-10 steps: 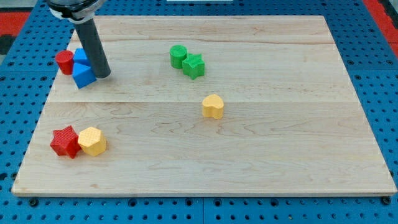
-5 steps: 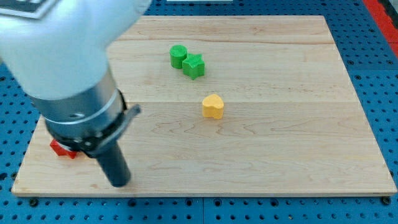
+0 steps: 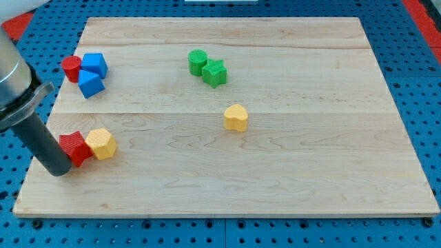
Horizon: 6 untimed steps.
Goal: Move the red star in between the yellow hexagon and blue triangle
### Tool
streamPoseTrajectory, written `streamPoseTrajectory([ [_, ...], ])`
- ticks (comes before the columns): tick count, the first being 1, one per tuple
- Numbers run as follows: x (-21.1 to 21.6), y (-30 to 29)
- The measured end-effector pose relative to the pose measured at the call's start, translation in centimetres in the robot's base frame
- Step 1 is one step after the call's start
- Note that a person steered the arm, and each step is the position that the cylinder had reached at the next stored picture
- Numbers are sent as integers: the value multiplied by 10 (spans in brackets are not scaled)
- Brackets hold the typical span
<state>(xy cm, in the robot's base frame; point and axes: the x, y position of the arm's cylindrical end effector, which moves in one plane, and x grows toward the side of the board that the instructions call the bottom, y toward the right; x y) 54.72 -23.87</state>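
The red star [image 3: 76,147] lies at the board's lower left, touching the yellow hexagon [image 3: 102,143] on its right. My tip [image 3: 58,170] rests on the board at the star's lower left, touching or nearly touching it. The rod partly hides the star's left side. The blue triangle [image 3: 89,83] lies at the upper left, well above the star and hexagon.
A blue cube [image 3: 95,64] and a red cylinder [image 3: 71,68] sit next to the blue triangle. A green cylinder [image 3: 198,61] and a green star [image 3: 214,72] lie at top centre. A yellow heart [image 3: 236,118] lies mid-board. The board's left edge [image 3: 34,162] is close to my tip.
My tip moved from beside the blue triangle down to the lower left, then left to the red star's lower left. The star and hexagon have shifted slightly up.
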Motion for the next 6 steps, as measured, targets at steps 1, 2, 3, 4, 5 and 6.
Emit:
streamPoseTrajectory([
  [1,-4,0],
  [2,-4,5],
  [3,-4,18],
  [4,-21,20],
  [5,-54,20],
  [6,-79,20],
])
